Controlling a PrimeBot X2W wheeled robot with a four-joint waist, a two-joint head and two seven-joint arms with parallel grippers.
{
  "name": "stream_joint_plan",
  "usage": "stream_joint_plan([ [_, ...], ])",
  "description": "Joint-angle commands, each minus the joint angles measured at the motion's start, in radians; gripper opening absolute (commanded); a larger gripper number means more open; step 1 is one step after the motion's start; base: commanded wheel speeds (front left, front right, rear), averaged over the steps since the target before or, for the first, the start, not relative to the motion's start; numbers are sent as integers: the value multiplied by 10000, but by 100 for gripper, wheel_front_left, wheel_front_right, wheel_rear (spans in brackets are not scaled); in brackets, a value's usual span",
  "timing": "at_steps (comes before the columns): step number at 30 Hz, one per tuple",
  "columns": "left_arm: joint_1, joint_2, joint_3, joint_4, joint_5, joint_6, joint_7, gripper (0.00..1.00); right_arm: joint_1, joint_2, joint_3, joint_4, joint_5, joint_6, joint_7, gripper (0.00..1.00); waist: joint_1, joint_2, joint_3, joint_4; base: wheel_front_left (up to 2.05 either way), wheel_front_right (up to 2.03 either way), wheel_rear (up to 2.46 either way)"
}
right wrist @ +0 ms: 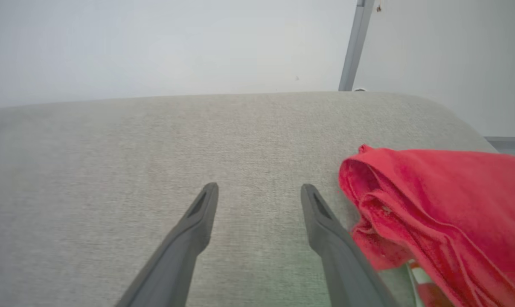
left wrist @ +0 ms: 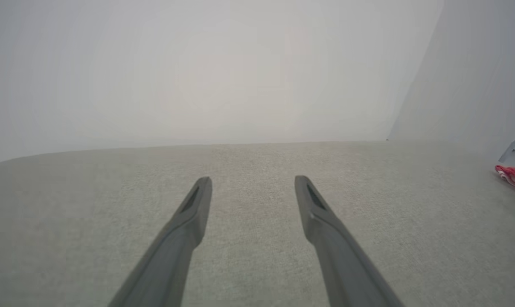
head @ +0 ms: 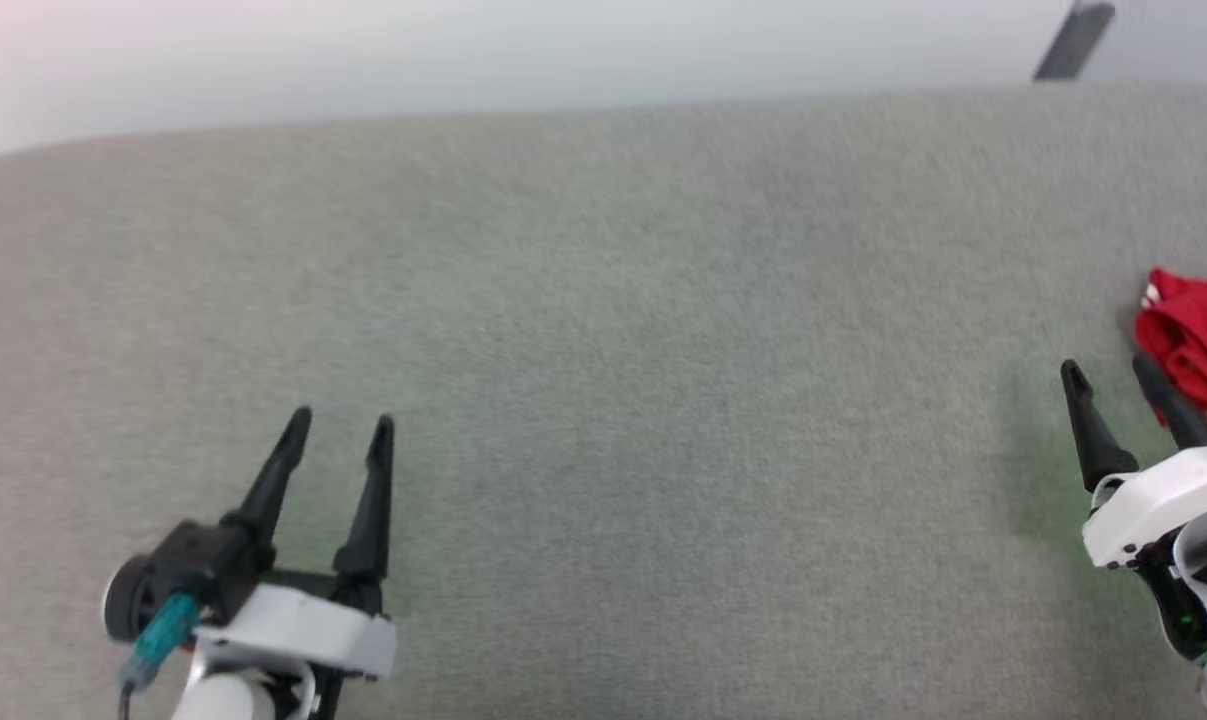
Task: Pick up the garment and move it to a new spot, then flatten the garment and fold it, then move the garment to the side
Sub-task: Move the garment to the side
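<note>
Nearest my head camera, the left gripper (head: pixel 343 417) sits low on the left over the grey table (head: pixel 603 350). Its two dark fingers are spread apart and hold nothing. The right gripper (head: pixel 1107 365) sits low on the right, its jaws likewise spread wide and empty.

The garment (head: pixel 1198 335) lies at the table's far right edge, just beside the right gripper's outer finger. I cannot tell whether they touch. In the right wrist view the garment (right wrist: pixel 436 204) is a soft red heap with loose, rolled folds. The frame cuts part of it off, and a sliver of white shows at its lower edge. It is not spread flat.

As for progress, a bunched garment at the side fits either a heap waiting to be lifted or a rough fold already set aside. I cannot settle which.

I can read no brand, label or number on anything.
</note>
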Motion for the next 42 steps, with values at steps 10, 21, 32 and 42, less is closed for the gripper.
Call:
stream_joint_plan([
  [10,1323,-440,537,-492,351,-130,9,100,1722,323,-921,-1717,-763,-17,-46,100,0,0,-1765,1166,0,0,0],
  [21,2344,-337,563,-1075,258,-137,7,100,3208,370,-1384,-3238,-1182,-17,-47,100,0,0,-2289,1179,0,0,0],
  [32,3199,-457,656,-1606,250,-136,9,100,5136,727,-2486,-5157,-1620,-17,253,100,0,0,-2348,1331,0,0,0],
  [42,3613,-588,930,-1992,276,-137,9,100,6394,1350,-3543,-7072,-2013,-17,817,100,0,0,-2305,1333,0,0,0],
])
